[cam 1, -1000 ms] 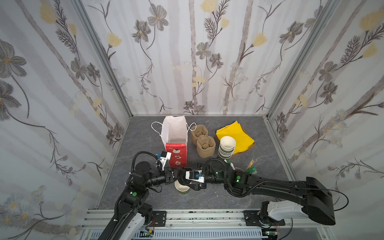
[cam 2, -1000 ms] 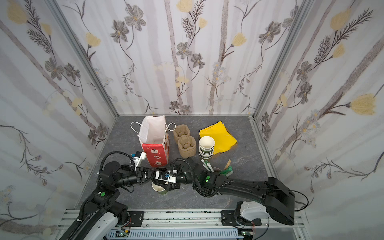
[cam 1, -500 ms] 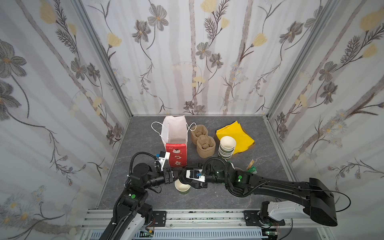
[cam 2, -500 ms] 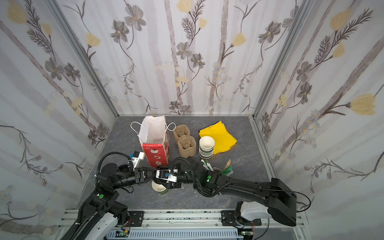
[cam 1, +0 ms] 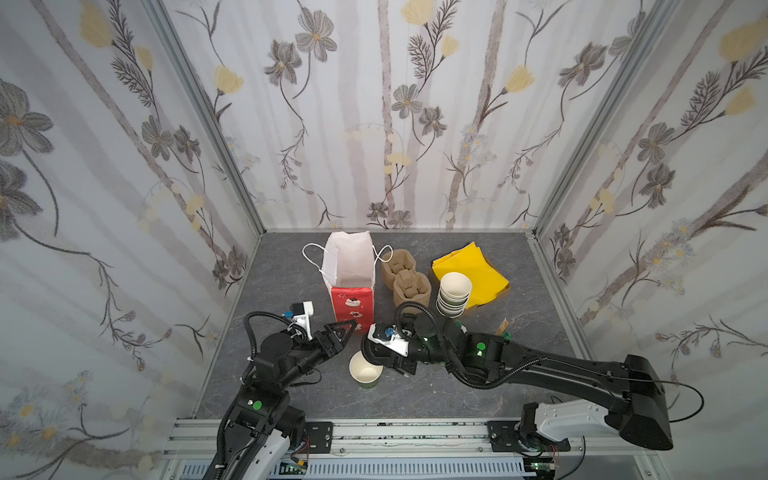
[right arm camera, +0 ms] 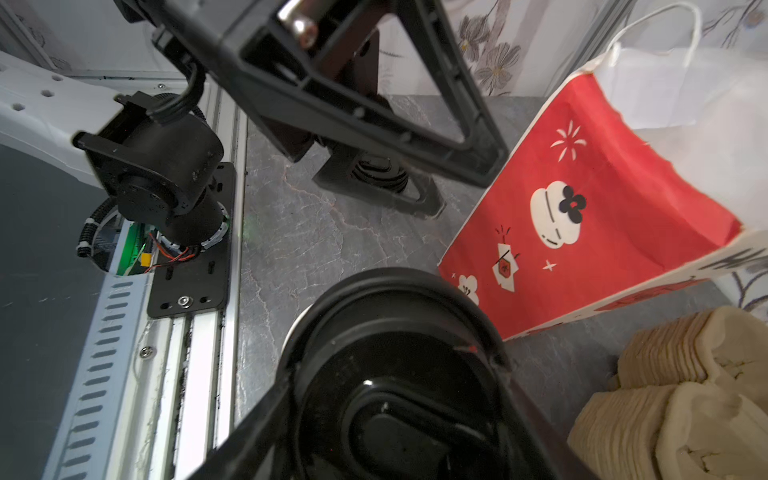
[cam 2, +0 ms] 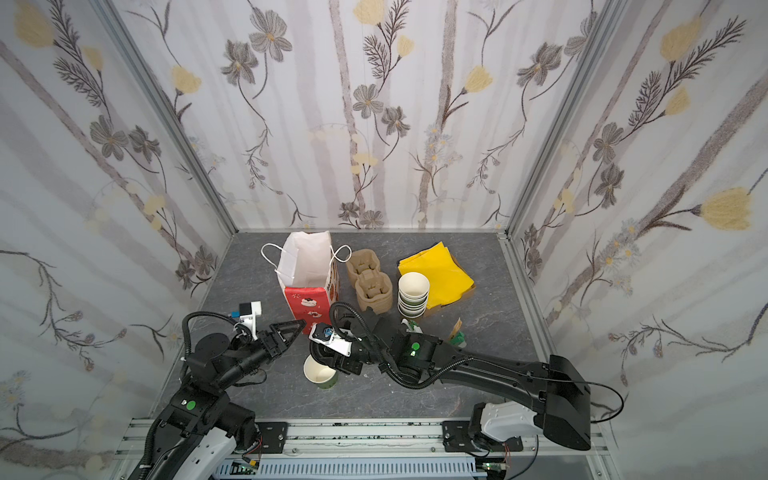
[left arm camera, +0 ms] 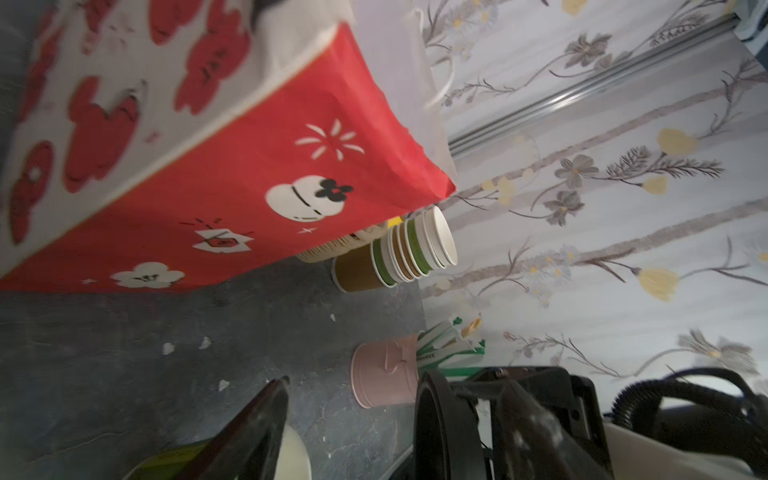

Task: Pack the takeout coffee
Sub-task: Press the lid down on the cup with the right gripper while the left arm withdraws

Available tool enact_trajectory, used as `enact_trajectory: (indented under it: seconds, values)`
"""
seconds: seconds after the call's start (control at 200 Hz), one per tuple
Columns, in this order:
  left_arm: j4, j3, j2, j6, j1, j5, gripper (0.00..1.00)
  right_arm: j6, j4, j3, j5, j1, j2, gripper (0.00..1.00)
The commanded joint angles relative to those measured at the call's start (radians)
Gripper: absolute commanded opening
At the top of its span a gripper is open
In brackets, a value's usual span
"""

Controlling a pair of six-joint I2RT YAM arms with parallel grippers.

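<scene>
The takeout coffee cup (cam 1: 365, 371) (cam 2: 319, 371) stands lidless near the table's front, with green sides and a white inside. Its rim shows in the left wrist view (left arm camera: 293, 455). My right gripper (cam 1: 374, 354) (cam 2: 323, 353) (right arm camera: 395, 424) is shut on the round black sip lid (right arm camera: 395, 353) (left arm camera: 434, 419). It holds the lid tilted high above the cup, not seated on it. My left gripper (cam 1: 351, 330) (cam 2: 297, 330) (left arm camera: 403, 390) stands open left of the lid, close to the bag's red front, with nothing between its fingers.
The red-and-white paper bag (cam 1: 352, 291) (right arm camera: 582, 208) stands open behind both grippers. To its right are tan pulp cup carriers (cam 1: 405, 278), a stack of lidless cups (cam 1: 454, 293) and yellow napkins (cam 1: 478, 270). A pink cup of wrapped straws (left arm camera: 384, 374) stands behind the right arm.
My left gripper has opened and drawn back from the cup toward the bag. The right gripper still holds the lid over the cup, which has not moved.
</scene>
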Motion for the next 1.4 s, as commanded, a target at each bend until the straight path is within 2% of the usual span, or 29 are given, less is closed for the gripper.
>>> enact_trajectory:
  seconds: [0.0,0.095,0.17,0.445,0.914,1.394]
  values:
    - [-0.215,0.049,0.011,0.047,0.008,-0.355,0.84,0.105,-0.176,0.080,0.058,0.032,0.058,0.65]
    - [-0.335,0.084,0.018,0.029,0.029,-0.540,0.86,0.133,-0.280,0.183,0.076,0.062,0.151,0.67]
    - [-0.369,0.094,0.013,0.014,0.052,-0.625,0.86,0.149,-0.332,0.248,0.085,0.070,0.210,0.67]
    - [-0.374,0.055,-0.044,-0.076,0.130,-0.732,0.86,0.146,-0.407,0.374,0.094,0.070,0.351,0.67]
    - [-0.373,0.012,-0.101,-0.095,0.133,-0.708,0.86,0.125,-0.490,0.461,0.107,0.062,0.446,0.70]
    - [-0.374,0.002,-0.101,-0.101,0.134,-0.704,0.86,0.126,-0.515,0.482,0.052,0.055,0.476,0.71]
